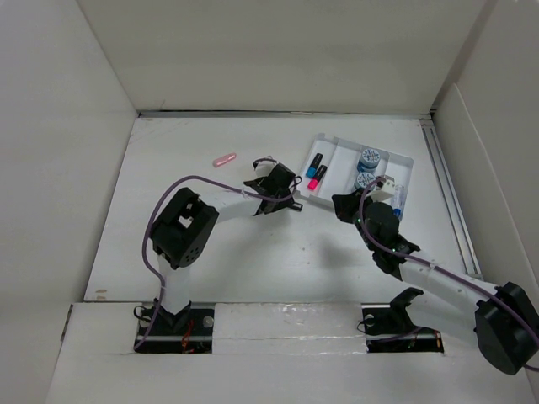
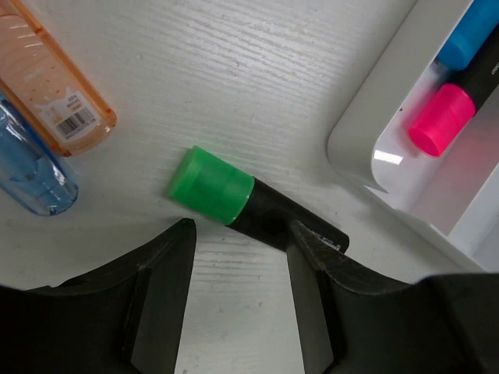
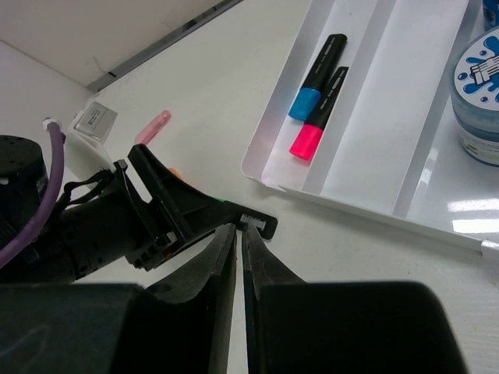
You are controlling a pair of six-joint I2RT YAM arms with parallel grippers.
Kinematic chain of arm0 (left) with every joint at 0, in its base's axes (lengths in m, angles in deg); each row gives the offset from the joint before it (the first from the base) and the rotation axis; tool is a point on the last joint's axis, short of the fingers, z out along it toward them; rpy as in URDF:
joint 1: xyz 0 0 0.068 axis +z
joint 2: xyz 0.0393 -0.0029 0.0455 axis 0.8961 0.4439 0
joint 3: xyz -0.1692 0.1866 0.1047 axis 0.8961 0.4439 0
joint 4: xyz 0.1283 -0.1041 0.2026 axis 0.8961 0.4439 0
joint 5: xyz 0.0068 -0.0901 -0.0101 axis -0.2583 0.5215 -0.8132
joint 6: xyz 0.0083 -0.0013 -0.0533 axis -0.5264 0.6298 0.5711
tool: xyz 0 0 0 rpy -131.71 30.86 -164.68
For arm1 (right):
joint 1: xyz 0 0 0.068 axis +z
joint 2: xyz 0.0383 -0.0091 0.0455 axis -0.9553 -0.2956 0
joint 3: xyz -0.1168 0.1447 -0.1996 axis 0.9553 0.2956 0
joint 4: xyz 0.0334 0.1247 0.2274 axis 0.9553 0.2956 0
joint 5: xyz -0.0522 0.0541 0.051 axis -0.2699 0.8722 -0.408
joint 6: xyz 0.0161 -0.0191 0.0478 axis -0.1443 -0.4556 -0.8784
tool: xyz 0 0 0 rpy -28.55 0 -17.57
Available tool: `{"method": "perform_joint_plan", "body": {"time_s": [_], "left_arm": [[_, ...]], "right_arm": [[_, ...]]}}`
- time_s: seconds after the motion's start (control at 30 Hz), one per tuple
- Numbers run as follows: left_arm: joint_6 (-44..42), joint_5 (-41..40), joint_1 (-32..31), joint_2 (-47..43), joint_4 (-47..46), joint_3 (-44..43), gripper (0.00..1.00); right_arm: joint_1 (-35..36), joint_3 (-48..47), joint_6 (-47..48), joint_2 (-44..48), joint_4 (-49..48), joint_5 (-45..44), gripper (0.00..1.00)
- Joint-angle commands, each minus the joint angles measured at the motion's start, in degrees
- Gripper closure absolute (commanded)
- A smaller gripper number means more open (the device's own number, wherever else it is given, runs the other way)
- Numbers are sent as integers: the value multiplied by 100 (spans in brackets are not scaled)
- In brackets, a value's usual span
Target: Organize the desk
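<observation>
Left jaws are standing open and empty over a green marker (image 2: 212, 187) lying just beside the tray (image 2: 348, 144), probably to lift it in beside the pink marker (image 2: 441, 119). Right jaws, almost closed and empty, are hovering near the tray. The tabletop (image 2: 257, 70) is spreading beneath the tray.

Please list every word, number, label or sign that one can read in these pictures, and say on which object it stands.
No text is legible.
Orange case, barcode label: digits too small.
Green-capped marker, white print on its black body: blurred.
Round lid, blue print: not legible.
</observation>
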Motion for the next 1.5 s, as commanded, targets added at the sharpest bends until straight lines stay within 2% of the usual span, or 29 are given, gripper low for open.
{"method": "perform_joint_plan", "body": {"time_s": [0.0,0.23,0.3,0.53,0.87,1.0,1.07,1.2,1.27,1.33,1.47], "left_arm": [[171,-124,16,123,-36,-222,54],[136,-421,16,509,140,-582,54],[-74,-641,16,762,437,-958,54],[-593,-1344,-37,1230,1185,-1444,58],[-1138,-1073,-37,914,853,-592,74],[-1349,-915,-90,712,624,-240,73],[-1358,-801,-90,729,676,-275,68],[-1393,-713,-90,764,676,-337,65],[-1420,-721,-90,747,667,-345,71],[-1420,-730,-90,651,667,-363,83],[-1481,-800,-90,334,799,-459,89]], "right_arm": [[-45,-244,97,89,-296,81,87],[-45,-270,97,-42,-357,134,86],[-45,-305,123,-51,-305,160,86],[-45,-288,158,1,-305,126,85],[-45,-331,123,-192,-384,292,84],[-45,-297,97,-139,-401,257,83],[-45,-305,123,-130,-375,257,83],[-45,-305,123,-122,-366,239,83],[-45,-314,141,-87,-340,257,83],[-45,-305,132,-34,-322,169,83],[-45,-279,132,1,-322,195,83]]}}
